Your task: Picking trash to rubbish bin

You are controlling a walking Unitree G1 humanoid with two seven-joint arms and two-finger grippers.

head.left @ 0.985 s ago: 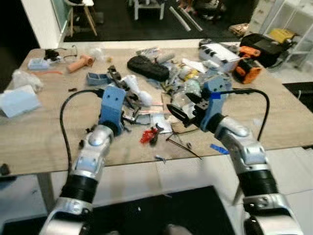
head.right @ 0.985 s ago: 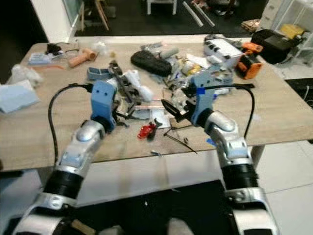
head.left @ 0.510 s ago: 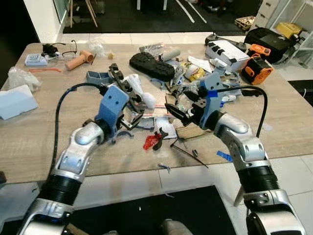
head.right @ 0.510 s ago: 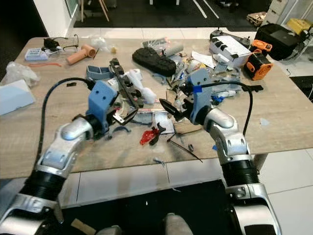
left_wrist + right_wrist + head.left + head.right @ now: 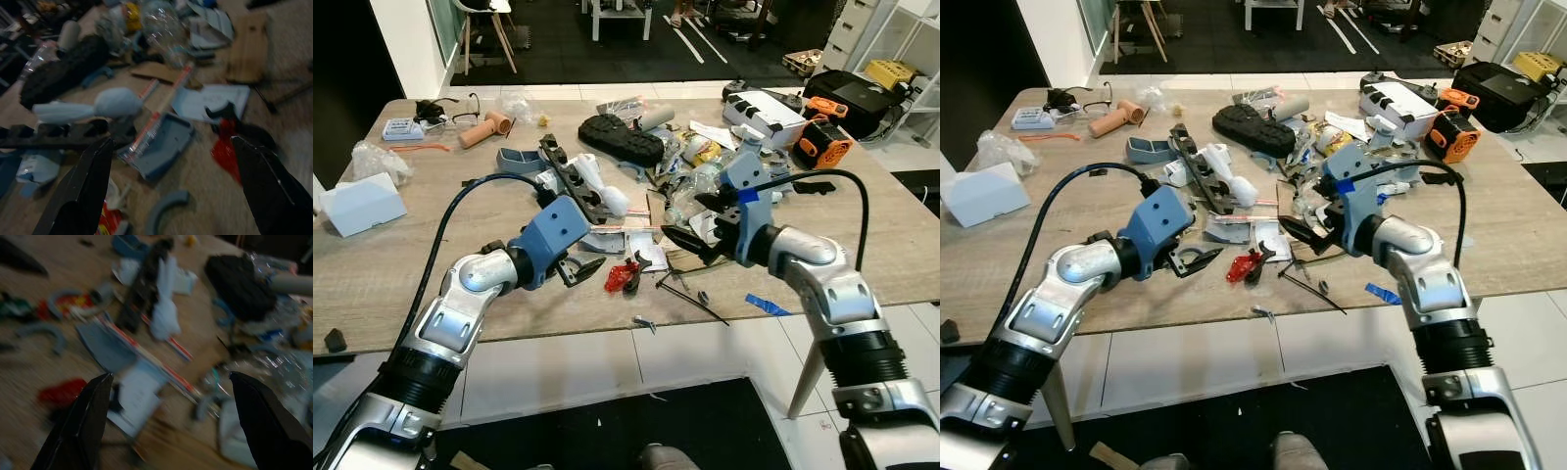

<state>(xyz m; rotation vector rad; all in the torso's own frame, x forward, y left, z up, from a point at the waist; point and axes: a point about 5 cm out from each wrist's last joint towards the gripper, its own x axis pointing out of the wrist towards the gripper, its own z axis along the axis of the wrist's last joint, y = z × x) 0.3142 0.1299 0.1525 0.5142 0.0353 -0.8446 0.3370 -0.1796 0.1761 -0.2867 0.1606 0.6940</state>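
right wrist view blurred | left gripper [image 5: 579, 270] spread, empty, red scrap at 4 | right gripper [image 5: 680, 241] spread, empty, red scrap [image 5: 619, 278] at 9

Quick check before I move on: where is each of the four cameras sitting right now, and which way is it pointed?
Left eye: head, looking down at the cluttered table; both silver arms, left gripper and right gripper show.
Right eye: same scene, slightly offset.
Left wrist: along its open black fingers at the red scrap.
Right wrist: along its spread fingers across the litter.
Shared: both wrist views catch the black shoe sole and red scrap.
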